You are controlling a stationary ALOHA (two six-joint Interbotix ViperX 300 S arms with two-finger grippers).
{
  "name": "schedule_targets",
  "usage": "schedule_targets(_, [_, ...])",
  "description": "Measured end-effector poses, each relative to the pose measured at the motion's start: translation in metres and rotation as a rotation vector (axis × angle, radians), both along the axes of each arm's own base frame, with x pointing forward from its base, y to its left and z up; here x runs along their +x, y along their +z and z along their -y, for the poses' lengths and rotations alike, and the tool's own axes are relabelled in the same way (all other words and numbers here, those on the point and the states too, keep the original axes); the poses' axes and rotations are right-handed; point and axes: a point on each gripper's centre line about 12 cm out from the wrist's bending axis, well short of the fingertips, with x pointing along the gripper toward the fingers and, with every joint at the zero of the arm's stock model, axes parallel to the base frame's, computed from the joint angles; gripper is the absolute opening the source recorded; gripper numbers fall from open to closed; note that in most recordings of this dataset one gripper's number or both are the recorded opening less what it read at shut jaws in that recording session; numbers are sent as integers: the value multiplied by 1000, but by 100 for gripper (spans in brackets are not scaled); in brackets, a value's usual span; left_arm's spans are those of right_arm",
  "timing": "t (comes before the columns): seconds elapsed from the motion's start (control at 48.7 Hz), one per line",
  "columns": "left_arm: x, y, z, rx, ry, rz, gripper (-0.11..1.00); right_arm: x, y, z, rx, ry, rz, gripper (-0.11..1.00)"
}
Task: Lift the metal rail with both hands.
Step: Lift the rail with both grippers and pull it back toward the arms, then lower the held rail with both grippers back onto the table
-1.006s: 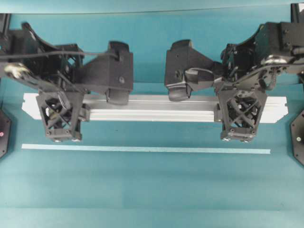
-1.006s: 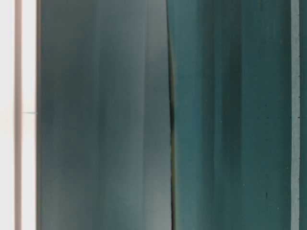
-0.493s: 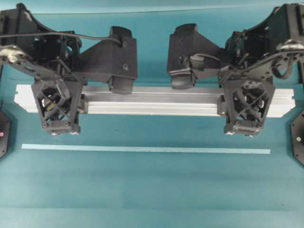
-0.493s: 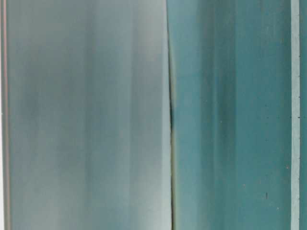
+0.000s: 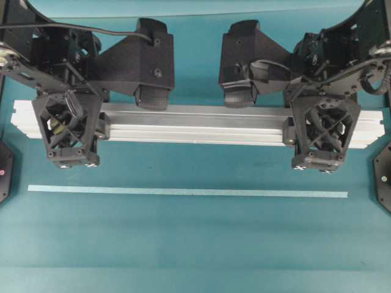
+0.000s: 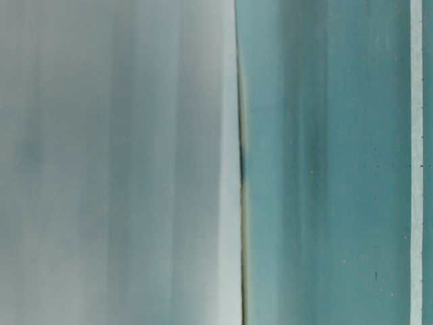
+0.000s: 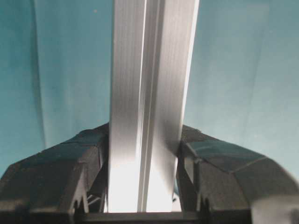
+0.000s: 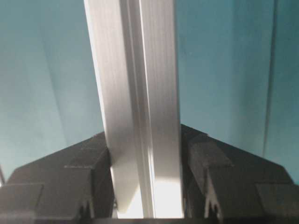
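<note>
The metal rail [image 5: 195, 122], a long silver grooved bar, spans most of the overhead view and hangs level above the teal table. My left gripper [image 5: 68, 125] is shut on it near its left end. My right gripper [image 5: 317, 129] is shut on it near its right end. In the left wrist view the rail [image 7: 149, 70] runs up between the two black fingers of the left gripper [image 7: 144, 186], which press on both its sides. The right wrist view shows the same hold: the rail [image 8: 135, 70] sits clamped in the right gripper [image 8: 145, 186].
A thin pale-green tape strip [image 5: 183, 191] lies flat on the table in front of the rail. Black round bases sit at the left edge [image 5: 5, 171] and right edge [image 5: 385, 180]. The table-level view is a pale blur on the left, with the teal table [image 6: 325, 162] on the right.
Both grippers have risen with the rail held between them. The rail now looks longer and sits further up the overhead view, and the pale blur has spread in the table-level view.
</note>
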Motion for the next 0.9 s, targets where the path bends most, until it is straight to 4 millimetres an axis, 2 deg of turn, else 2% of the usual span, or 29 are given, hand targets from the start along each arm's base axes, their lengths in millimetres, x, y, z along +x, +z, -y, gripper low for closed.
schedule_targets(0.205, [0, -3, -2, 0, 7, -5, 36, -1, -4, 1, -1, -4, -12, 35])
schedule_targets(0.431, [3, -28, -5, -1, 15, -26, 36, 1, -27, 3, -1, -7, -65, 35])
schedule_targets(0.513, [3, -42, -5, -1, 17, -32, 36, 2, -37, 4, -12, -13, -67, 35])
schedule_targets(0.76, [2, -91, -7, -1, 22, -44, 36, 7, -87, 7, -35, -22, -54, 35])
schedule_targets(0.904, [-1, -111, -6, -1, 20, -37, 36, 5, -118, 7, -35, -23, -65, 35])
